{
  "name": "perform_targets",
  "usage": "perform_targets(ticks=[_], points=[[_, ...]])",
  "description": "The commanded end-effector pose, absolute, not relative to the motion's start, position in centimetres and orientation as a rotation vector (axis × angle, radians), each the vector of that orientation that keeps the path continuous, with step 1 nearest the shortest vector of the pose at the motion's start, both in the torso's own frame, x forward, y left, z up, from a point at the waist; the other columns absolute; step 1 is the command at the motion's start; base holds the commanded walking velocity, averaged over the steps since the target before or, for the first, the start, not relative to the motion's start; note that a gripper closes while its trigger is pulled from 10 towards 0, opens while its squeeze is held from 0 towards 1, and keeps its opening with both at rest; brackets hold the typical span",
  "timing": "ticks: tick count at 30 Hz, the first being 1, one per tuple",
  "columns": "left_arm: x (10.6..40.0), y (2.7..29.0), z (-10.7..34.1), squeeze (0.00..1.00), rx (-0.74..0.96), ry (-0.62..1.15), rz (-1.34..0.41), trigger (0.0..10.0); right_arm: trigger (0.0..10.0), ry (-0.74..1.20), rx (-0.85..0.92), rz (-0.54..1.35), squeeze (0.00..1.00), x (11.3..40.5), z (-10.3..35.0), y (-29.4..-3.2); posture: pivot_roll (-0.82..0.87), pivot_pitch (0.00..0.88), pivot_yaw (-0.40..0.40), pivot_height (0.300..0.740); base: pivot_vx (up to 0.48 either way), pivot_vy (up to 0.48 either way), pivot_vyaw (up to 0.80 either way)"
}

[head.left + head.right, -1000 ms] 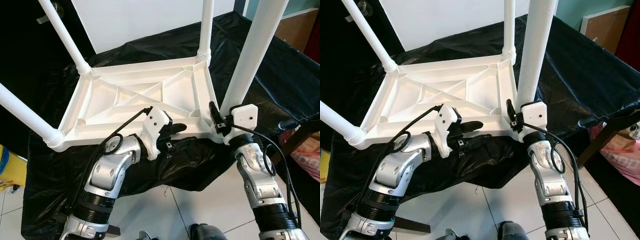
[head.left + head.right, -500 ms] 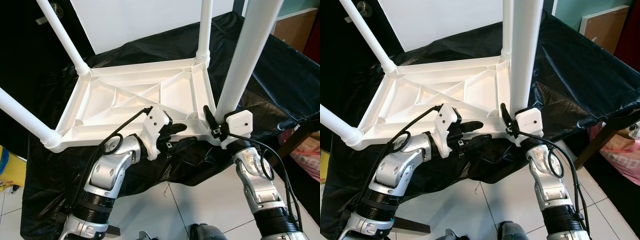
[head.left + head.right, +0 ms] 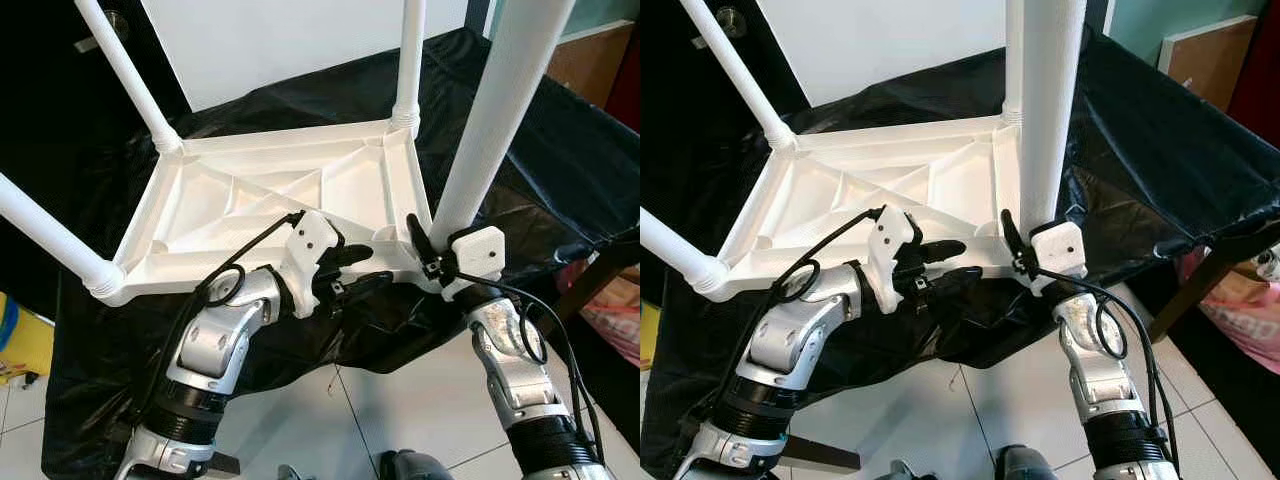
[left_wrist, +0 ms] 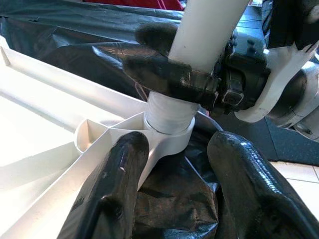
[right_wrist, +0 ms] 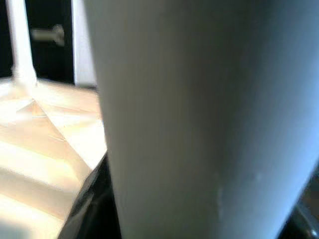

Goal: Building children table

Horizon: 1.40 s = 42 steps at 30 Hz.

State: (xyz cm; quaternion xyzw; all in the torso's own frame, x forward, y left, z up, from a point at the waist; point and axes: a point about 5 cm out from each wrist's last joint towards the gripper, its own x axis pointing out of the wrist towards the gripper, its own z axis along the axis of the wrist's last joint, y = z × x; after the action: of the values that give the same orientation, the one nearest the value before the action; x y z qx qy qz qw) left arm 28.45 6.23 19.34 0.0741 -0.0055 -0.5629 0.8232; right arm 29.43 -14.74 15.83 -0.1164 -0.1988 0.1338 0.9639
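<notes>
Nearest, the right gripper [image 3: 424, 243] pinches the fourth leg [image 3: 490, 130] low on its shaft, just above the near right corner socket [image 4: 169, 130] of the upturned tabletop [image 3: 270, 205]. The left wrist view shows the leg's end already seated in that socket. Just beside it, the left gripper [image 3: 365, 268] hovers by the near rim with its fingers [image 4: 114, 189] spread and empty, so it neither braces nor clamps. To finish this step well, I judge the leg should be kept plumb and pressed or twisted straight down while the left side steadies the rim against sliding on the black sheet [image 3: 560, 150]. Farther back, three legs [image 3: 408, 60] already stand in their corners.
</notes>
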Motion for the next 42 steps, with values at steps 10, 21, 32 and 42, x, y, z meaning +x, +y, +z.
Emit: perform_targets(ticks=[10,21,32,42], points=[[28.6,6.3,19.5,0.0,0.169,-0.01,-1.186,10.0,10.0,-0.278,-0.228,0.272,0.0,28.8,12.9,-14.9,-0.22,0.088,0.115,0.74,0.0,0.0,0.0],[28.6,6.4,19.7,0.0,0.178,-0.012,-1.185,10.0,10.0,-0.167,-0.176,0.231,0.0,30.1,12.4,-14.8,-0.21,0.089,0.116,0.74,0.0,0.0,0.0],[28.6,6.6,19.7,0.0,0.176,-0.014,-1.173,10.0,10.0,-0.108,-0.128,0.204,0.0,30.7,12.3,-14.7,-0.21,0.09,0.108,0.74,0.0,0.0,0.0],[28.6,6.6,19.7,0.0,0.173,-0.013,-1.166,10.0,10.0,-0.068,-0.018,0.083,0.0,30.5,12.0,-15.6,-0.21,0.102,0.104,0.74,0.0,0.0,0.0]])
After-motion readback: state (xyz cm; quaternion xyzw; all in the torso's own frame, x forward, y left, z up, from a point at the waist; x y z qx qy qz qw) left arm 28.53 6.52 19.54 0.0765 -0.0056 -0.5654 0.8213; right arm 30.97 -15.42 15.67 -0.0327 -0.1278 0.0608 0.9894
